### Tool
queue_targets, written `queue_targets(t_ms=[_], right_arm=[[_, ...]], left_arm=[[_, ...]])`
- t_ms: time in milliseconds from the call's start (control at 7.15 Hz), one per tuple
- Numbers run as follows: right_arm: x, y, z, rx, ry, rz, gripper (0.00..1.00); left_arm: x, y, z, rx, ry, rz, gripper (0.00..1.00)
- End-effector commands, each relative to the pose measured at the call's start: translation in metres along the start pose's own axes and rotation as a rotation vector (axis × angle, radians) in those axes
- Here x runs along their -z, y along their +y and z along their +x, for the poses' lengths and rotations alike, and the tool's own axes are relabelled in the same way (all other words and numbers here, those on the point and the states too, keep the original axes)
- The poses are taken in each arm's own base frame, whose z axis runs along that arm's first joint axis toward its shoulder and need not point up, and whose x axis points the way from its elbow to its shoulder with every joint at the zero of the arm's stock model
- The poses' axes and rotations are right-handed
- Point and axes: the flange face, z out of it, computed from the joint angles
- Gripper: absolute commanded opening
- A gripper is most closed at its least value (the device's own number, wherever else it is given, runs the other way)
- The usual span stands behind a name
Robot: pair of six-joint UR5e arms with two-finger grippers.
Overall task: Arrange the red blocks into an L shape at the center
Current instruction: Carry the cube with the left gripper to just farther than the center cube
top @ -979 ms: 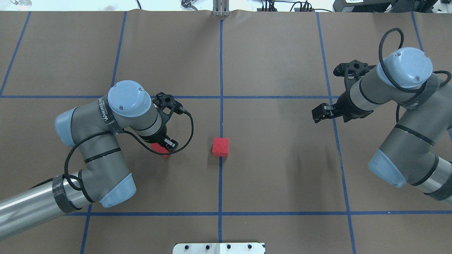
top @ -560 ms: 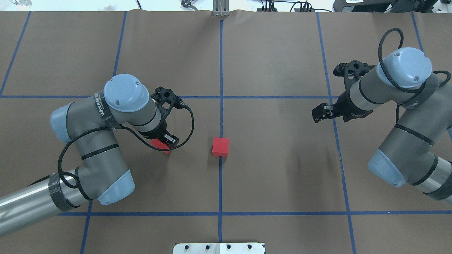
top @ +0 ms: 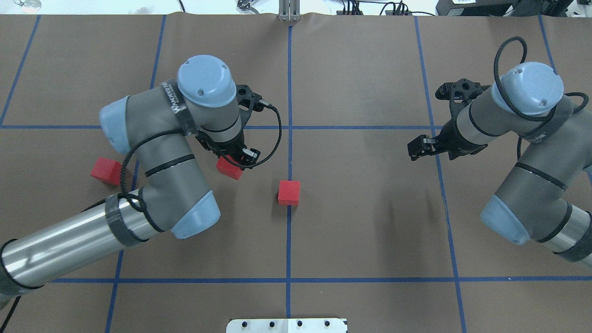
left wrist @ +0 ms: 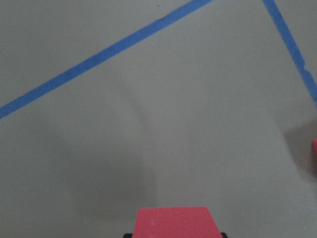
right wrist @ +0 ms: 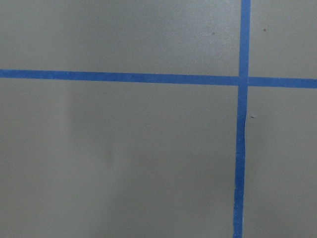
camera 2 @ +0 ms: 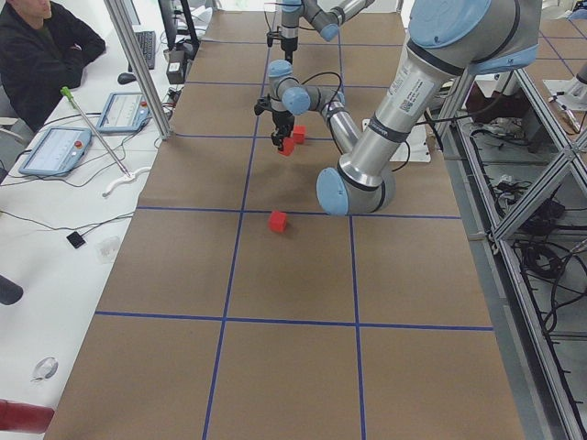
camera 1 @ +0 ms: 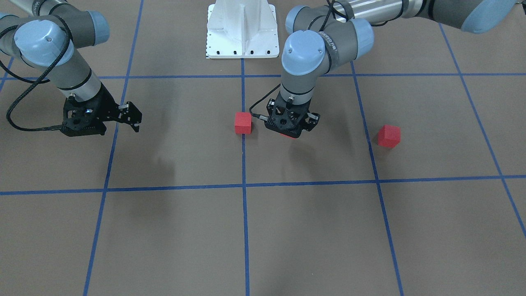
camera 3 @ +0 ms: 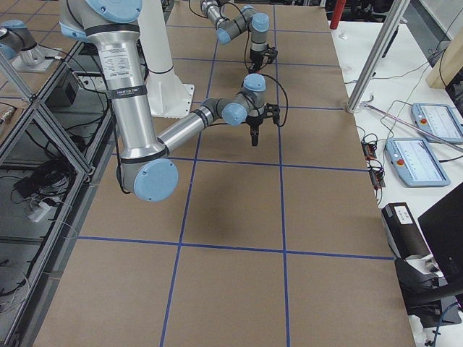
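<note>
Carried block (top: 230, 167): the left end effector (top: 238, 159) pinches it from two sides. It looks lifted a little off the tabletop (top: 360, 222). It is near the middle block but not touching it.
Middle block (top: 289, 192): it sits right on the blue tape line (top: 288, 240), inside the center (top: 314, 157). This is the one the others must join.
Far block (top: 106, 170): it lies alone, well apart from the other two, out past the left arm's elbow.
Right end effector (top: 418, 149): it looks open with nothing in it. It hangs well apart, on the other side of the center.
Worry, a bump: if the carried block comes in too low or too fast, it could knock the middle block off the line.
Worry, a gap: if it is let go too soon, the two blocks will not touch and the L will have a hole.
Worry, a twist: the carried block looks turned a bit next to the middle one (only my guess from above), so the sides may not sit flat together.
Worry, a slip: the block is small and plain, so a weak pinch could drop it.
Worry, the elbow: the left arm swings close over the far block and might push it away.
</note>
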Motion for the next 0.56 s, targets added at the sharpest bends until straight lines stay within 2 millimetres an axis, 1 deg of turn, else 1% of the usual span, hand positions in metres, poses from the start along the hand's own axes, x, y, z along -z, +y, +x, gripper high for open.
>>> queue_targets(t_ms=[0, 140, 280, 420], right_arm=[[0.006, -0.001, 0.001, -0.001, -0.006, 0.01, 0.99], [0.005, 0.001, 0.006, 0.001, -0.01, 0.016, 0.99], [0.004, 0.002, 0.008, 0.0, -0.012, 0.016, 0.99], [0.005, 0.002, 0.008, -0.003, -0.013, 0.017, 0.99]], left_arm=[[0.005, -0.068, 0.059, 0.12, -0.023, -0.027, 0.0], [-0.005, -0.073, 0.06, 0.122, -0.018, -0.022, 0.0], [-0.009, -0.072, 0.065, 0.143, -0.009, -0.019, 0.0], [-0.026, -0.062, 0.079, 0.166, -0.01, -0.04, 0.0]])
